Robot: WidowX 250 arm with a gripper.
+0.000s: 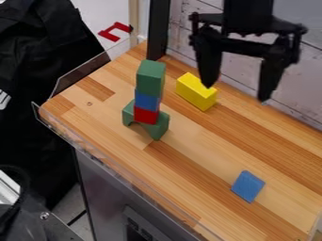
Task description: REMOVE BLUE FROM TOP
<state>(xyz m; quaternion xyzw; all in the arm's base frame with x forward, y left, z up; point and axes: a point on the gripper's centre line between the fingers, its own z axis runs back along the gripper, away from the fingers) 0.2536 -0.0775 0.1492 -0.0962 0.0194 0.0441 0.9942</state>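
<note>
The wood table (189,141) runs under everything, with a clear rim (119,163) along its near edge. Above its far side, at the upper right, hangs the gripper (236,92), its fingers wide apart and nothing between them. One finger overlaps a corner of the yellow block in the view; contact cannot be told. The gripper is well apart from the stack, left of center.

A green arch (161,130) forms the stack's base, its legs on the table. The green block (150,77) is the top piece and covers the blue below it, so it stands in the way from above. The yellow block (196,92) lies just beside the stack, toward the wall. A loose blue block (248,186) lies at the lower right. The stacked blue block (147,100) sits between the green block and the red block (146,115).
</note>
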